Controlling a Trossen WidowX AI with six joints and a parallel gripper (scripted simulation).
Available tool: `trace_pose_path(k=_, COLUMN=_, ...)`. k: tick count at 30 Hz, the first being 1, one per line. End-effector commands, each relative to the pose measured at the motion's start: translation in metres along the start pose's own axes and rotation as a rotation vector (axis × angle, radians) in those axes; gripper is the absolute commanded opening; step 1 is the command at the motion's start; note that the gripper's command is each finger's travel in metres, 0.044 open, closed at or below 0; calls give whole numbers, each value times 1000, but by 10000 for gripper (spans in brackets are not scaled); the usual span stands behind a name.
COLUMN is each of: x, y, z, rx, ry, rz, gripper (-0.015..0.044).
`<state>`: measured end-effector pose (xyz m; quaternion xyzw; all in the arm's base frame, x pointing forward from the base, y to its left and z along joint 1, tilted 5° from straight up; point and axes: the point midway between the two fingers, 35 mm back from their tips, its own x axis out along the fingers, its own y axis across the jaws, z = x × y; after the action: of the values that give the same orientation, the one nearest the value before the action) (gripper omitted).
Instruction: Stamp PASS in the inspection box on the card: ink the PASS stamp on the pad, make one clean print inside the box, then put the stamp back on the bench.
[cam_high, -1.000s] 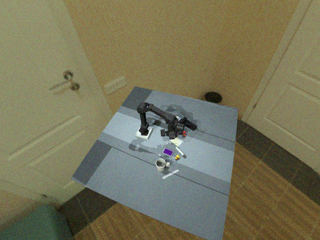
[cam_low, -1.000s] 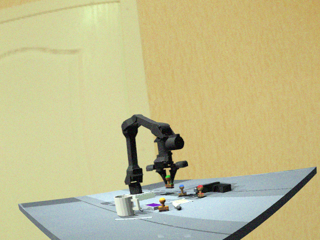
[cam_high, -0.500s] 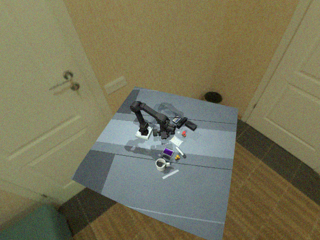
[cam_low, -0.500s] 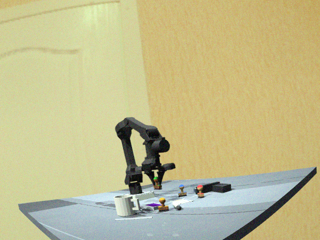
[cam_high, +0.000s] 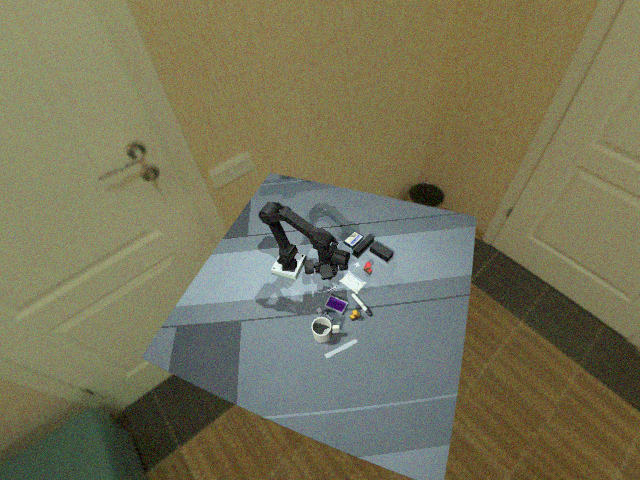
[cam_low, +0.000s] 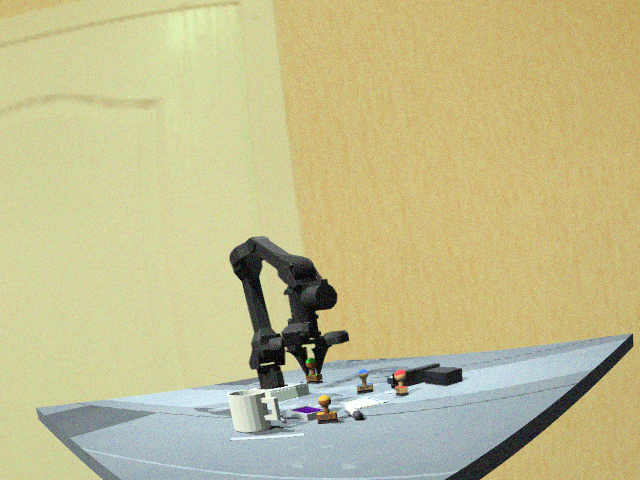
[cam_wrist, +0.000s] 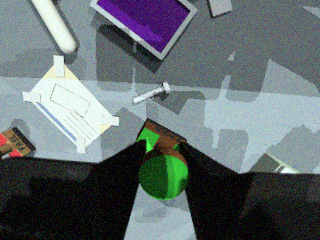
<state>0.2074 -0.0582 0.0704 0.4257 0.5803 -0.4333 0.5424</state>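
Observation:
My gripper (cam_wrist: 162, 146) (cam_low: 310, 363) (cam_high: 326, 272) is shut on a stamp with a green ball knob (cam_wrist: 163, 176) (cam_low: 310, 368) and a brown base. It holds the stamp upright, low at the bench; I cannot tell whether the base touches it. In the wrist view the stamp is over bare bench, to the right of the white card (cam_wrist: 86, 128) (cam_high: 352, 282), whose outlined inspection box (cam_wrist: 70, 91) shows no print. The purple ink pad (cam_wrist: 145, 20) (cam_high: 336, 303) (cam_low: 306, 410) lies beyond the card.
A small bolt (cam_wrist: 150, 93) lies just ahead of the stamp. A white marker (cam_wrist: 54, 27) (cam_high: 361, 303), orange-knobbed stamp (cam_low: 325, 408), blue-knobbed stamp (cam_low: 363, 380) and red-knobbed stamp (cam_low: 400, 382) (cam_high: 367, 266) stand around. There is also a white mug (cam_high: 321, 329) (cam_low: 248, 410) and black boxes (cam_high: 381, 250) (cam_low: 442, 375).

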Motion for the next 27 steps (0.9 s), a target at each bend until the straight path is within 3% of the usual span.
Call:
trace_pose_path(k=1, x=9, y=-1, z=0, rx=-6, ry=1, rz=-10, gripper=0)
trace_pose_path(k=27, x=52, y=-3, z=-1, rx=-6, ry=1, rz=-10, gripper=0)
